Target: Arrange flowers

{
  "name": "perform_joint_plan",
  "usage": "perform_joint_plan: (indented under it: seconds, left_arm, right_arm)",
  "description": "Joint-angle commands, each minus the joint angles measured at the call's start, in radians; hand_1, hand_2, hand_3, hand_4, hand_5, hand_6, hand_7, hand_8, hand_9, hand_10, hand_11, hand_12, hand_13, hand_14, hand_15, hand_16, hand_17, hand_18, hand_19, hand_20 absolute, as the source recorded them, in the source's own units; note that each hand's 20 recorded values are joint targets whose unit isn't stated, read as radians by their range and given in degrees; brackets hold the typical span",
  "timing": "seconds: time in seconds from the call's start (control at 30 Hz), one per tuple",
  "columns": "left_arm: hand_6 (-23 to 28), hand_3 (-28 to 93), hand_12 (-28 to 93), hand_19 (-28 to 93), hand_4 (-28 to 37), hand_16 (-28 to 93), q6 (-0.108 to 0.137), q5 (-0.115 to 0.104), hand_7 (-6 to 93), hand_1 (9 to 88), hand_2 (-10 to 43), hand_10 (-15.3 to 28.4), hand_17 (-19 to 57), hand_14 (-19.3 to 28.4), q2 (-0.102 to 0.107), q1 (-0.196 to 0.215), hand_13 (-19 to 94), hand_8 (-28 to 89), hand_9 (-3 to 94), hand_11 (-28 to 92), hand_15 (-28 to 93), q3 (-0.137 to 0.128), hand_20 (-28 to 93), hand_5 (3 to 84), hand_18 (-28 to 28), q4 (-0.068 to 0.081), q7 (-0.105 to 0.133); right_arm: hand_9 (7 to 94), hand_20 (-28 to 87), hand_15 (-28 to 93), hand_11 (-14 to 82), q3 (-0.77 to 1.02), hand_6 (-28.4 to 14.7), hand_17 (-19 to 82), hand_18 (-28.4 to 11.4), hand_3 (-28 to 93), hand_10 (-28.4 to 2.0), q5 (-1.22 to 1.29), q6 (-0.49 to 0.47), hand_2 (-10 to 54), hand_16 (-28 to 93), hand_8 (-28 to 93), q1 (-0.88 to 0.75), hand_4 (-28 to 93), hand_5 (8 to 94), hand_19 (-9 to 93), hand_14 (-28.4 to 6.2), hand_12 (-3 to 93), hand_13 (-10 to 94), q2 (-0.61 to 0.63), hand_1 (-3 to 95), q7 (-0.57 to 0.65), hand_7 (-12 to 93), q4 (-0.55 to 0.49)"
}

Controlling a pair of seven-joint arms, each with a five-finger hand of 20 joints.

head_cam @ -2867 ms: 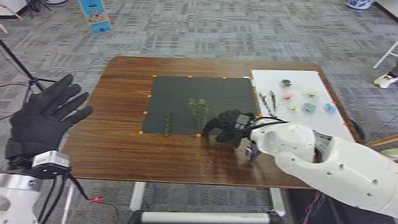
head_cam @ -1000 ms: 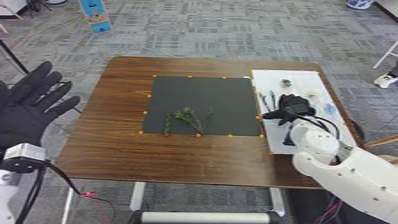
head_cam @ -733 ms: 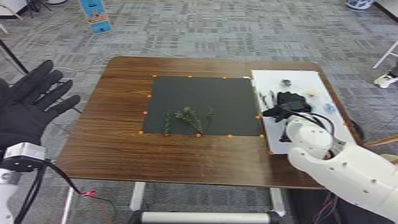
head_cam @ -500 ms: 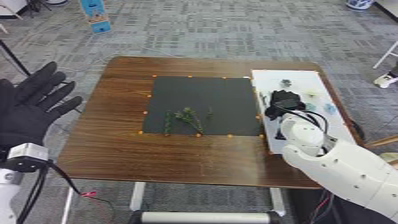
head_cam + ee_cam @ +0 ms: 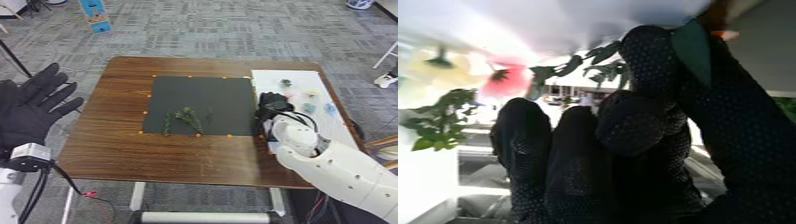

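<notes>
Pinching a leafy stem [image 5: 694, 52] right now is the right hand [image 5: 274, 102], with thumb and finger closed in on each other and the other fingers bent beside them, so not much gap left. The stem has a smooth, longish green leaf right at the fingertips, plus a spray of smaller leaves [image 5: 608, 52] just past them, though I can't tell if that's all one stem. The glove hides the rest of it. Just beyond the hand on the white sheet [image 5: 277, 76] there's a dark little plant [image 5: 286, 82], with a pink flower [image 5: 287, 93] near the fingers. Off to the hand's right are a yellow one [image 5: 311, 93], a blue-green one [image 5: 309, 107] and a blue one [image 5: 330, 109]. To the hand's left is the black mat [image 5: 200, 92], with some green stems [image 5: 188, 119] lying on its near part, loosely side by side. What's in the way is mostly the right arm [image 5: 306, 145], which covers the near left part of the sheet. The left hand [image 5: 35, 105] is well apart, way over past the table's [image 5: 115, 155] left side, palm showing and fingers spread.
</notes>
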Motion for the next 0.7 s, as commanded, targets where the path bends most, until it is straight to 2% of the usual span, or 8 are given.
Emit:
perform_joint_plan:
  seconds: [0.03,0.4,0.43,0.47,0.7]
  left_arm:
    - [3.1,61,16,42,-28.3,4,0.013,0.005,13.7,22.0,-7.4,11.2,-9.5,14.7,-0.011,0.010,19,-7,23.5,12,12,0.001,0,28.1,27.1,-0.005,-0.003]
    - [3.1,61,16,42,-28.3,4,0.019,0.006,13.7,21.9,-7.4,11.1,-9.5,14.7,-0.017,0.014,19,-7,23.6,12,12,0.000,1,28.2,27.1,-0.008,0.001]
    - [3.1,61,16,42,-28.3,4,0.020,0.007,13.7,21.9,-7.4,11.1,-9.5,14.7,-0.017,0.011,19,-7,23.6,12,12,0.002,1,28.2,27.1,-0.008,0.000]
    - [3.1,61,16,42,-28.3,4,0.020,0.006,13.7,21.9,-7.3,11.2,-9.5,14.7,-0.017,0.011,19,-7,23.6,12,12,0.003,1,28.2,27.1,-0.007,0.000]
    - [3.0,61,16,42,-28.3,4,0.020,0.007,13.8,22.0,-7.3,11.2,-9.5,14.7,-0.017,0.010,19,-7,23.6,12,12,0.005,0,28.2,27.0,-0.007,0.000]
  right_arm:
    - [86.3,70,87,62.9,-0.037,1.6,50,-22.7,79,-8.5,0.013,0.012,-9.5,41,21,-0.041,-21,78.0,93,-6.2,39.0,83,-0.016,43.4,-0.079,50,-0.052]
    - [86.1,71,87,63.3,-0.107,1.4,50,-22.5,79,-8.3,0.007,0.034,-9.5,42,21,-0.017,-21,77.3,93,-6.1,39.1,83,0.020,43.4,-0.220,51,-0.083]
    - [86.1,71,87,63.3,-0.098,1.4,50,-22.5,79,-8.3,0.012,0.030,-9.5,42,21,-0.022,-22,77.2,93,-6.1,39.1,83,0.023,43.4,-0.269,51,-0.076]
    - [86.1,71,87,63.3,-0.119,1.3,50,-22.5,79,-8.3,0.014,0.036,-9.5,42,21,-0.013,-22,77.2,93,-6.1,39.2,83,0.021,43.3,-0.216,51,-0.085]
    - [86.1,71,87,63.4,-0.105,1.3,50,-22.4,79,-8.0,0.005,0.018,-9.5,42,20,-0.034,-22,77.2,93,-5.9,39.2,83,0.020,43.2,-0.238,51,-0.105]
